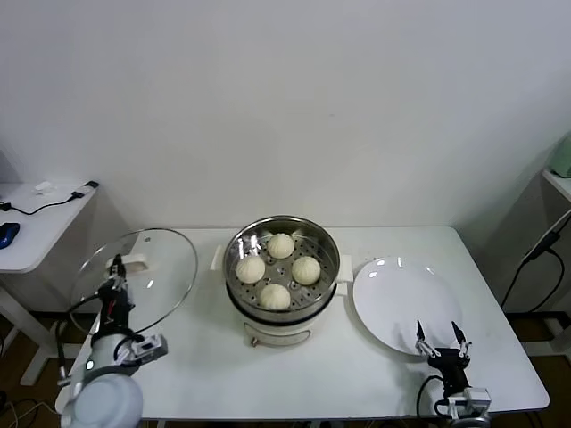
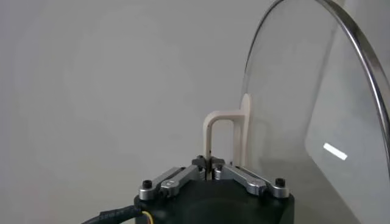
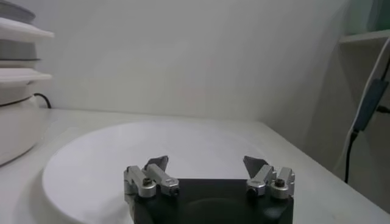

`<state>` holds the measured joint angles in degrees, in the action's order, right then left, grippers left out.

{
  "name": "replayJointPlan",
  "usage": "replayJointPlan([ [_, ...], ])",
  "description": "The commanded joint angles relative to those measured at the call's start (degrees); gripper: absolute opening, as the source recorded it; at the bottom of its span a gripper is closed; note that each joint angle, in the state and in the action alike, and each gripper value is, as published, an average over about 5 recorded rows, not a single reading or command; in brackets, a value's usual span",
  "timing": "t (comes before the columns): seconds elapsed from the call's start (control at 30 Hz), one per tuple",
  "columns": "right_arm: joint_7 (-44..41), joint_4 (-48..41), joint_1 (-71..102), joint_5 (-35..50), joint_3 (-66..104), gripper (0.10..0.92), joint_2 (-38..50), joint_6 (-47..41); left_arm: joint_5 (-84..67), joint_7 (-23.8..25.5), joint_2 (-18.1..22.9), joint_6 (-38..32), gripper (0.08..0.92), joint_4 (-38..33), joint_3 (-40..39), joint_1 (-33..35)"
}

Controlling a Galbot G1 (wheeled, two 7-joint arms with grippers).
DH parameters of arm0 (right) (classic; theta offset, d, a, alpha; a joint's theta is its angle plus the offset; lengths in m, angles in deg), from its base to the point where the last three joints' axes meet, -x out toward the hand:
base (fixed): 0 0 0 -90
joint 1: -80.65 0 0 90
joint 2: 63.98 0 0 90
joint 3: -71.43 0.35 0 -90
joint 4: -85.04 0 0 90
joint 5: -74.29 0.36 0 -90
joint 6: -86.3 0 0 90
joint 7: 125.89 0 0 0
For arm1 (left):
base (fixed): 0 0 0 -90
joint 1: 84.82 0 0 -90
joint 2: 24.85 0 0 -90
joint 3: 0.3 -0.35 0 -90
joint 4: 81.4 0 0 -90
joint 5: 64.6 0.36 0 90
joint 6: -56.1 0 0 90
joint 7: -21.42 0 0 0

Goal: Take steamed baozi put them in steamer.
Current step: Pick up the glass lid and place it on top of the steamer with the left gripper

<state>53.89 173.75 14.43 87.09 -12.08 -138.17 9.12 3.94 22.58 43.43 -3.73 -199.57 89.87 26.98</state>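
Four steamed baozi (image 1: pixel 277 269) sit inside the steamer (image 1: pixel 323 287), mid-tabletop (image 1: pixel 196 374); loading looks done. Your left gripper (image 1: pixel 114 278), off to the steamer's left, clamps the glass lid (image 1: pixel 161 267) by its handle; your next move is probably lidding the pot. Right gripper (image 1: pixel 442 341) waits spread wide over the bare plate (image 1: pixel 393 294).

The head view looks down and forward from above on the whole tabletop (image 1: pixel 357 374). The left wrist view sits close behind its fingers (image 2: pixel 226 172), facing the glass lid (image 2: pixel 317 109) just beyond them. The right wrist view looks low past its fingers (image 3: pixel 157 164) across the white plate (image 3: pixel 183 152); both appear in the head view.
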Motion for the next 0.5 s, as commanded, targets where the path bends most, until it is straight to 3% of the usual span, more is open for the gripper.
replayJointPlan([
  [0.03,0.0,1.7,0.2,-2.3,0.0,0.823,-0.5,-1.2,11.5,9.3,5.9,10.5,0.129,-5.8,-19.3,-8.2],
  [0.5,-0.6,1.9,1.1,-2.6,0.3,0.823,-1.5,-1.0,22.5,12.4,16.4,10.9,0.129,2.5,-32.5,-15.8],
])
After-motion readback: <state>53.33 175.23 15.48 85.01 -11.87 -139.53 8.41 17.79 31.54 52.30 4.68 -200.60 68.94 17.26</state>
